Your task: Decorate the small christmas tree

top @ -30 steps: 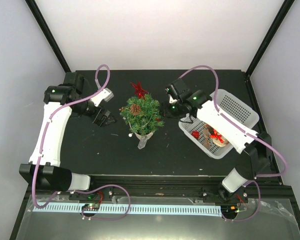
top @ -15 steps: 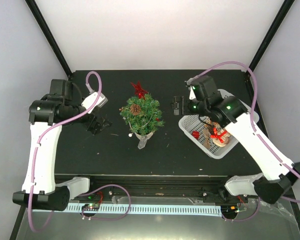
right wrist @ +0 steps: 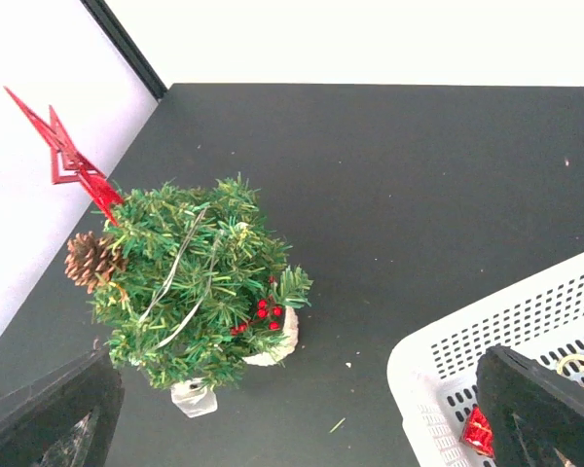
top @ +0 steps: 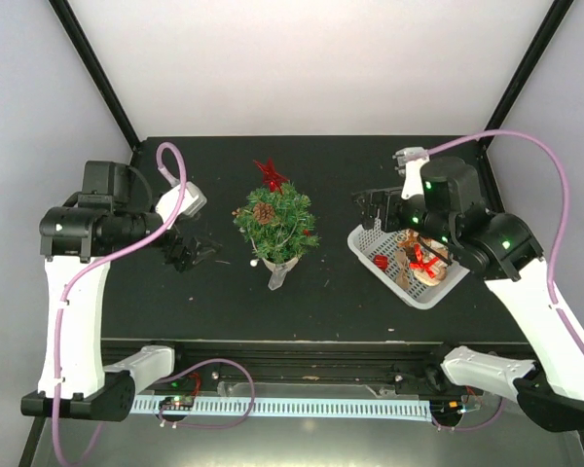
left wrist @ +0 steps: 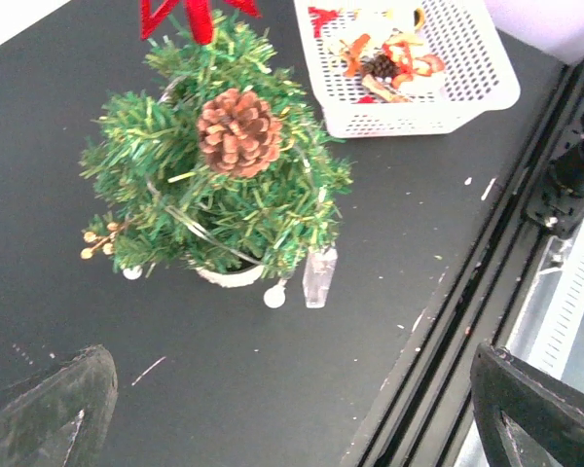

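The small christmas tree (top: 275, 226) stands mid-table on its whitish base. It carries a pine cone (top: 264, 211), a red star (top: 269, 173), red berries (right wrist: 263, 313) and a silver string. It also shows in the left wrist view (left wrist: 175, 195) and the right wrist view (right wrist: 190, 282). My left gripper (top: 190, 256) is open and empty, left of the tree and apart from it. My right gripper (top: 373, 209) is open and empty, right of the tree, at the far left corner of the white basket (top: 362, 243).
The basket holds several ornaments (top: 419, 263), red and brown, partly hidden under my right arm. A clear plastic box (left wrist: 319, 277) and a white ball (left wrist: 274, 297) lie at the tree's foot. The table's near rail (left wrist: 487, 282) runs along the front.
Both grippers have drawn back from the tree. The left moved left and nearer. The right moved right, towards the basket. The tree has not moved.
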`<action>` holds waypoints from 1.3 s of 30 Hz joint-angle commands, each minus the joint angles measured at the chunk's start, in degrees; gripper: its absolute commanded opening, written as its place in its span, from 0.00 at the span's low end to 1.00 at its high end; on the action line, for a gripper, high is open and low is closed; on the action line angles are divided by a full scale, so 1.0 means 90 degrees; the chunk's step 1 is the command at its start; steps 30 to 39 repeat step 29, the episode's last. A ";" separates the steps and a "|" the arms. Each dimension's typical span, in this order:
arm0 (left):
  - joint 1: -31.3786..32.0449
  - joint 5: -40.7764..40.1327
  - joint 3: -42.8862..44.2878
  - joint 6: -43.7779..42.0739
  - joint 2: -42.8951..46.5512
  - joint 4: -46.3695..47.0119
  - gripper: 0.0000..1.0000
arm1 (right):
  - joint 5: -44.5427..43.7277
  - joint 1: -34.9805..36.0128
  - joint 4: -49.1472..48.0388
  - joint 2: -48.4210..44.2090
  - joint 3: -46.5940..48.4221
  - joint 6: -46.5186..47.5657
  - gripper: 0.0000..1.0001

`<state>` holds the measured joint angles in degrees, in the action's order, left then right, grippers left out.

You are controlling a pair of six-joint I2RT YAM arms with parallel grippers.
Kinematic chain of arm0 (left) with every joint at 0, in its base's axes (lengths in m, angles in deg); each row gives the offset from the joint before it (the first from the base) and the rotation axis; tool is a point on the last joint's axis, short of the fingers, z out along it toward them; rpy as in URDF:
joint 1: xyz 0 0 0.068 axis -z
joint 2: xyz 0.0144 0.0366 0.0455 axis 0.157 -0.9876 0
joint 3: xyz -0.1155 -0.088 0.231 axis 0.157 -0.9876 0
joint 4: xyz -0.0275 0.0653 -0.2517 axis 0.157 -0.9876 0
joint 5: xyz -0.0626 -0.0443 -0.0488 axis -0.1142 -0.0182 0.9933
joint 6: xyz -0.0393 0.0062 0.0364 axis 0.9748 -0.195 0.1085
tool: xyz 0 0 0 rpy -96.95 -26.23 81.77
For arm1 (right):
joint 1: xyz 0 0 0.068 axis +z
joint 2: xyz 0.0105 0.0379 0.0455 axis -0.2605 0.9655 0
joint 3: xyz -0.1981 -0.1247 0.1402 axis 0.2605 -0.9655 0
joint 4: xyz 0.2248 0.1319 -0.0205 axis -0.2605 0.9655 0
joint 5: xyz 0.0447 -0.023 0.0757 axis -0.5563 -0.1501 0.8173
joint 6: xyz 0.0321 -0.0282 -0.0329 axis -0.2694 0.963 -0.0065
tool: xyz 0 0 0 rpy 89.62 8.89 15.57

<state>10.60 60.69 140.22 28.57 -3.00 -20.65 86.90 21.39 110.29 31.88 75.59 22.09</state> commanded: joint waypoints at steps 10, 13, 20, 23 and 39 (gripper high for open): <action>-0.0037 0.0855 0.0209 -0.0110 0.0278 -0.0267 0.99 | 0.0148 -0.0025 -0.0307 -0.0507 -0.0445 0.0150 1.00; -0.0042 0.0847 0.0193 -0.0104 0.0296 -0.0270 0.99 | 0.0191 -0.0018 -0.0336 -0.0537 -0.0498 0.0126 1.00; -0.0038 0.0426 0.0063 0.0091 0.0354 -0.0153 0.99 | 0.0350 -0.0027 -0.0397 -0.0649 -0.0615 0.0114 1.00; -0.0037 0.0189 0.0012 0.0111 0.0470 -0.0124 0.99 | 0.0558 -0.0018 -0.0441 -0.0674 -0.0638 0.0161 1.00; -0.0047 0.0035 -0.0076 0.0069 0.0579 -0.0192 0.99 | 0.0795 -0.0023 -0.0503 -0.0654 -0.0667 0.0216 1.00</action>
